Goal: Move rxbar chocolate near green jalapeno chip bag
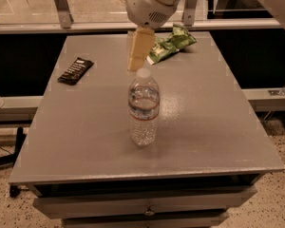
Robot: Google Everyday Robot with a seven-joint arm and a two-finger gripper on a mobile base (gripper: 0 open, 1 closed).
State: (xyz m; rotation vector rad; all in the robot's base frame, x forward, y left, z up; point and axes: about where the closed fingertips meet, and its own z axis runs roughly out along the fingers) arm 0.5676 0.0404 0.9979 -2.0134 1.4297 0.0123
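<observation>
The rxbar chocolate (75, 71) is a small flat black bar with white lettering, lying on the left side of the grey table (218, 127). The green jalapeno chip bag (172, 43) lies wrinkled at the table's far edge, right of centre. My gripper (135, 64) hangs cream-coloured from the white arm above the far middle of the table. It is just left of the chip bag, well right of the bar, and holds nothing.
A clear water bottle (143, 109) with a white cap stands upright in the middle of the table, in front of the gripper. A metal rail and window frame run behind the table. The floor drops off on all sides.
</observation>
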